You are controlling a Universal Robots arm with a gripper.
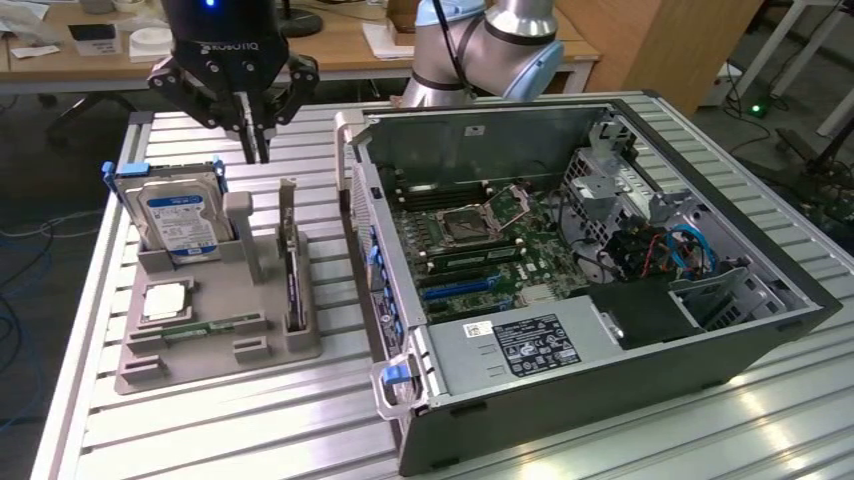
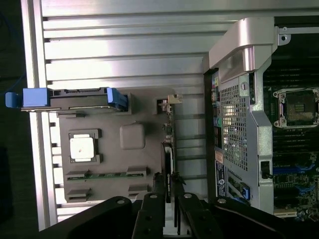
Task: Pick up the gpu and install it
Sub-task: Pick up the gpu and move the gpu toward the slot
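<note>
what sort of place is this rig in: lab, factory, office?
Probably a robotics lab or workshop in an office-type room: an aluminium-profile table carries an open PC case and a grey parts fixture, with wooden desks and a robot arm behind.

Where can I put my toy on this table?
The bare table on the near side of the grey holder, and the corner in front of the computer case. The gap between holder and case is tight. The holder itself is nearly full.

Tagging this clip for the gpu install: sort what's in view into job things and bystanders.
Job: gpu, upright in the grey holder; claw over the holder; open computer case.
Lying about: hard drive, processor chip, memory stick.
</note>
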